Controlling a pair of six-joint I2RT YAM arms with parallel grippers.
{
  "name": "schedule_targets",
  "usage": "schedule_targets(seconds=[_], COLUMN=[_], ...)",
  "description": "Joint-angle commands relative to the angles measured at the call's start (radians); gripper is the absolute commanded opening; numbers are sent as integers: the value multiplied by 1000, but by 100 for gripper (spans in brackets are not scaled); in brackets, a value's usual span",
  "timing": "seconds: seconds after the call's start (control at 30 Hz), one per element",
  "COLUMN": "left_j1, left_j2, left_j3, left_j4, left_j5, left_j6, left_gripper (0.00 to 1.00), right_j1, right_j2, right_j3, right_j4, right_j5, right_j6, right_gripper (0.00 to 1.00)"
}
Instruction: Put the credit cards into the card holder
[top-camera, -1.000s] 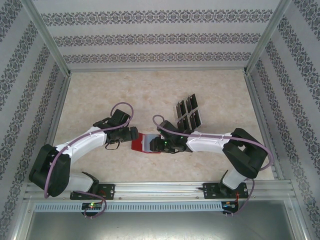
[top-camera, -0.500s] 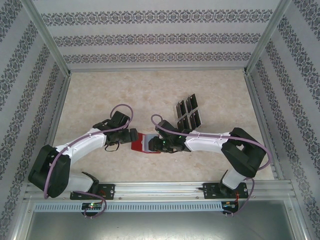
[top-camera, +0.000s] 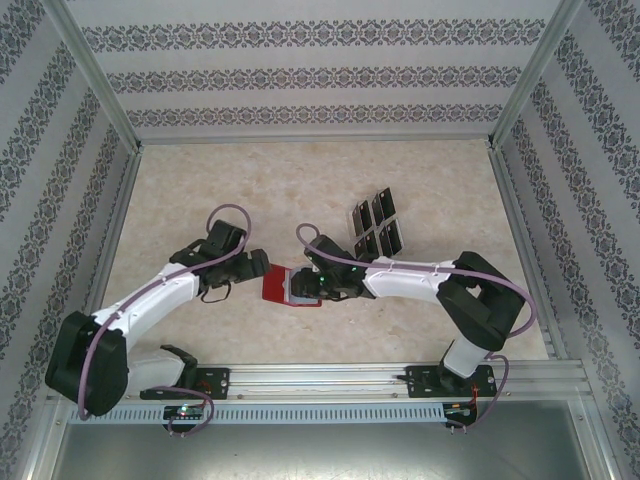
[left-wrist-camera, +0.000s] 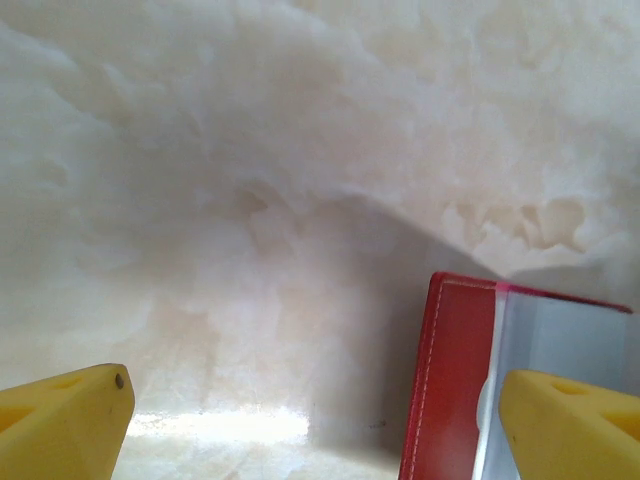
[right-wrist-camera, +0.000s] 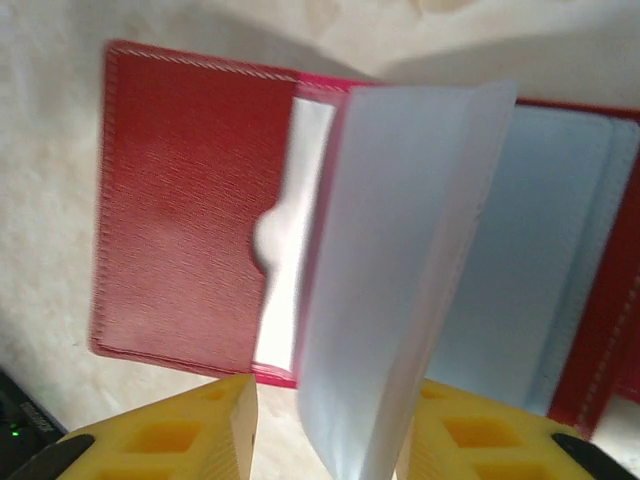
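My left gripper (top-camera: 262, 263) hangs released just left of the open red card holder (top-camera: 276, 291); my right gripper (right-wrist-camera: 328, 405) stands unclenched, straddling its raised clear sleeve (right-wrist-camera: 400, 250).

You're looking at a lab robot test cell: aluminium frame posts (top-camera: 95, 80) hold wallpaper-printed panels (top-camera: 320, 70) around a marble-look tabletop (top-camera: 200, 180), and 2 robot arms (top-camera: 150, 295) are bolted to a metal rail (top-camera: 320, 378) at its near edge.
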Motion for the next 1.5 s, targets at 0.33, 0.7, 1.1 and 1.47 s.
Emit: schedule_targets(seconds=[0.33, 0.7, 1.1, 1.47], left_j1=[131, 181, 161, -102], left_j2=[-109, -154, -95, 108], left_j3=[-66, -40, 17, 137], left_j4=[24, -4, -3, -108], left_j5=[92, 130, 245, -4], left_j6=[2, 4, 38, 86], left_gripper=[95, 95, 95, 95], right_j1=[62, 88, 48, -36], right_j2=[179, 279, -66, -54], right_j3=[261, 391, 177, -3], right_j4=[-94, -150, -137, -30], right_j5=[-47, -101, 0, 18], right_j6=[-39, -74, -116, -110], right_gripper=[51, 55, 60, 42])
